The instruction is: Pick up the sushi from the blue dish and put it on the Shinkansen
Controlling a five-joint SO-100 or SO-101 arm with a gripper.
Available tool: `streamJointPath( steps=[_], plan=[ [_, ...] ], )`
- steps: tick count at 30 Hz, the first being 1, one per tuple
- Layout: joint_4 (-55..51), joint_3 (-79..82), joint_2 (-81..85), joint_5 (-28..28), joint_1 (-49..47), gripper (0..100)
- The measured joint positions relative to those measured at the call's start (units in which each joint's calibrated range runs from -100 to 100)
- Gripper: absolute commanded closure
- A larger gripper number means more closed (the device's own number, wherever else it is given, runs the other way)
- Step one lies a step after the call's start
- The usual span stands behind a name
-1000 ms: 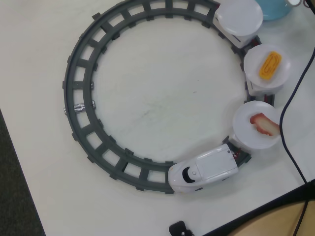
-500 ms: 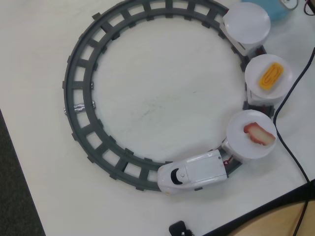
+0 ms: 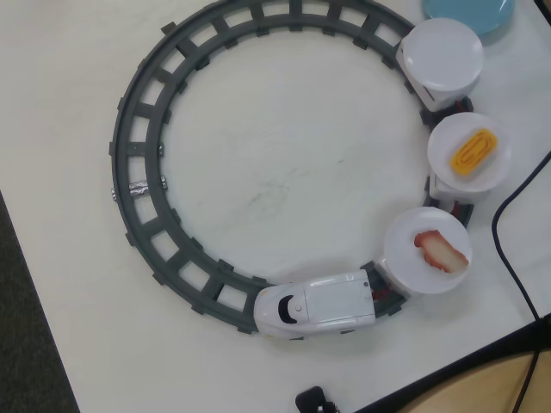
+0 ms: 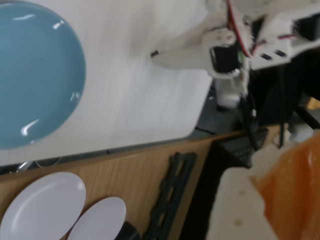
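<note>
Progress is hard to judge, but the delivery is clearly not done: in the overhead view the Shinkansen (image 3: 314, 308) stands on the grey track (image 3: 142, 163) with three white plates behind it, one bearing a red-and-white piece (image 3: 442, 250), one a yellow piece (image 3: 473, 151), and the last plate (image 3: 443, 53) bare, with no orange-topped sushi on any of them. The pincer (image 4: 257, 200) seems to be the blurred cream slab low on the right of the wrist view, too close and too smeared for me to tell how far apart its fingers stand or whether they grip anything. An orange blur (image 4: 296, 182) touching its right side could be the sushi, or only part of the arm; I cannot say which. Well off to the pincer's upper left lies the blue dish (image 4: 35, 75), and the part that shows is bare, which suggests the pick may already be made. If so, the carry to the train and the release are left. Only the wrist view shows the dish's inside, two spare plates (image 4: 42, 206) on a wooden surface to the pincer's left, and the white arm body (image 4: 225, 42) above it. Only the overhead view shows the train and its loads, with just a sliver of dish and no pincer at all.
</note>
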State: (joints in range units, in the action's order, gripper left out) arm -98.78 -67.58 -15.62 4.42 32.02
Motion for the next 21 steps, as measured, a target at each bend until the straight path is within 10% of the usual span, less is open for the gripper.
streamJointPath(
  steps=[21],
  plan=[
    [1.92, 53.13, 19.2, 0.89, -17.49, 98]
  ],
)
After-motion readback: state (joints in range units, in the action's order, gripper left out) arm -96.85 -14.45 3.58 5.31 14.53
